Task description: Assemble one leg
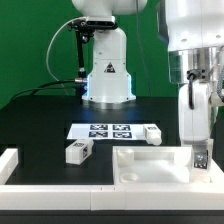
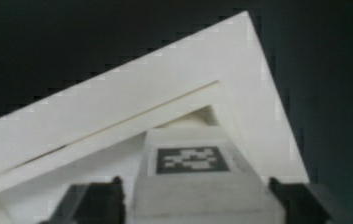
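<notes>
The leg (image 1: 201, 157) is being seen in the exterior view at the exterior view's right, tagged, upright between the fingers of the gripper (image 1: 201, 152) and hanging just over the right part of the large white panel (image 1: 150, 166); whether its lower end is touching the panel cannot be told. It is being judged light, stiff, hard plastic with smooth, somewhat slippery faces, not fragile; hold is best being taken across two flat opposite sides, near the upper half, so the lower end is being left free for seating. A second leg (image 1: 79, 151) is lying on the black table (image 1: 40, 125) near the panel's left, well apart from the gripper, and a third leg (image 1: 152, 134) is lying just beside the marker board (image 1: 105, 130). A white block (image 1: 9, 163) is being seen at the exterior view's left edge, out of the way. The panel's raised rim is being judged the main obstruction for any sideways move. In the wrist view, the leg (image 2: 192, 160) is being shown close, its tag facing the camera, with the two dark fingers (image 2: 98, 198) flanking its sides, and the jaws are being read as opening around it. Behind it the panel (image 2: 191, 80) is filling the view as a white corner with an inner ridge against the table (image 2: 48, 50); nothing else is standing in the way there.
</notes>
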`<state>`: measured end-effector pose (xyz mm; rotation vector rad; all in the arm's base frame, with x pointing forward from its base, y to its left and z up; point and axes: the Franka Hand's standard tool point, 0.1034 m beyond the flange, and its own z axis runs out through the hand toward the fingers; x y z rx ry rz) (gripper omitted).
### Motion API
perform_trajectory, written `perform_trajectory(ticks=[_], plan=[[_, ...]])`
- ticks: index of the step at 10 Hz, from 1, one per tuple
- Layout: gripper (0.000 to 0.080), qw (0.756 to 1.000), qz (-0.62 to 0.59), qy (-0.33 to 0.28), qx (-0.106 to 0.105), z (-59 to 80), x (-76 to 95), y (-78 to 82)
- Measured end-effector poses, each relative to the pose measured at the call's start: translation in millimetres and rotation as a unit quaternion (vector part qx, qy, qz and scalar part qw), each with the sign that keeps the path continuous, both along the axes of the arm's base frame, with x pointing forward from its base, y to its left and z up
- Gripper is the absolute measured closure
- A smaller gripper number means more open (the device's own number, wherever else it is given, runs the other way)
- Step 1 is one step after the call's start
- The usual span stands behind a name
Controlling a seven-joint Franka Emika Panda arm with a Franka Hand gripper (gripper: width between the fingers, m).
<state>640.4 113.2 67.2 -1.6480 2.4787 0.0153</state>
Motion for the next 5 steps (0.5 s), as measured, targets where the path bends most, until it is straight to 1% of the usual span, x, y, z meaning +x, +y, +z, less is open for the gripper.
perform_trajectory(ticks=[1,2,3,4,5], plan=[[0.0278,1.000,0.013,-0.008,0.001,9.4,2.7,3.3],[0.0179,0.999,0.035,-0.021,0.004,27.6,6.6,6.1],[0.0155,0.999,0.033,-0.027,0.009,38.6,8.7,8.4],[0.0155,0.999,0.025,-0.025,0.010,37.2,7.9,11.2],[0.0151,0.999,0.032,-0.024,0.008,34.5,7.3,10.5]])
